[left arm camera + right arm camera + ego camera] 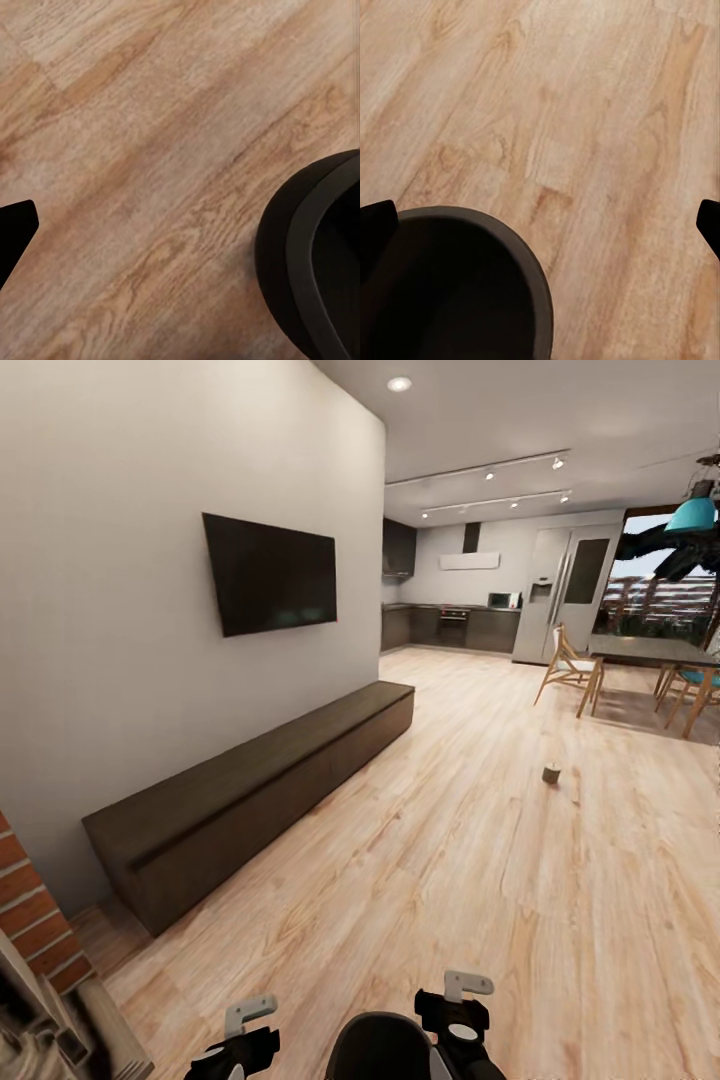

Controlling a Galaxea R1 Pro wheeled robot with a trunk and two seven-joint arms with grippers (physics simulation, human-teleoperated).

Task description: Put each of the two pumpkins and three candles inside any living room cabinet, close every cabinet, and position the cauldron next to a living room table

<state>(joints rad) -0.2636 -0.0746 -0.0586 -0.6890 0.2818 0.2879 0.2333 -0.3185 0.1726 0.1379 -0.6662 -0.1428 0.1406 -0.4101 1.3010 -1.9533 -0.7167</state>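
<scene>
The long, low dark brown cabinet (262, 792) runs along the left wall under the TV, and its fronts look flush and shut. One small stubby candle (551, 772) stands alone on the wood floor to the right, far ahead of me. The pumpkins are out of view. My left gripper (240, 1036) and right gripper (456, 1012) hang low at the near edge of the head view, both open and empty. In the right wrist view the right gripper's (544, 229) dark fingertips sit wide apart over the floor and the cauldron's rim. One left fingertip (13, 232) shows at the left wrist view's edge.
A black TV (270, 572) hangs on the wall. A brick fireplace corner (35, 920) is at near left. A dining table (655, 652) with wooden chairs (570, 670) stands at far right, with the kitchen beyond. The dark rounded cauldron (385, 1052) sits between my grippers.
</scene>
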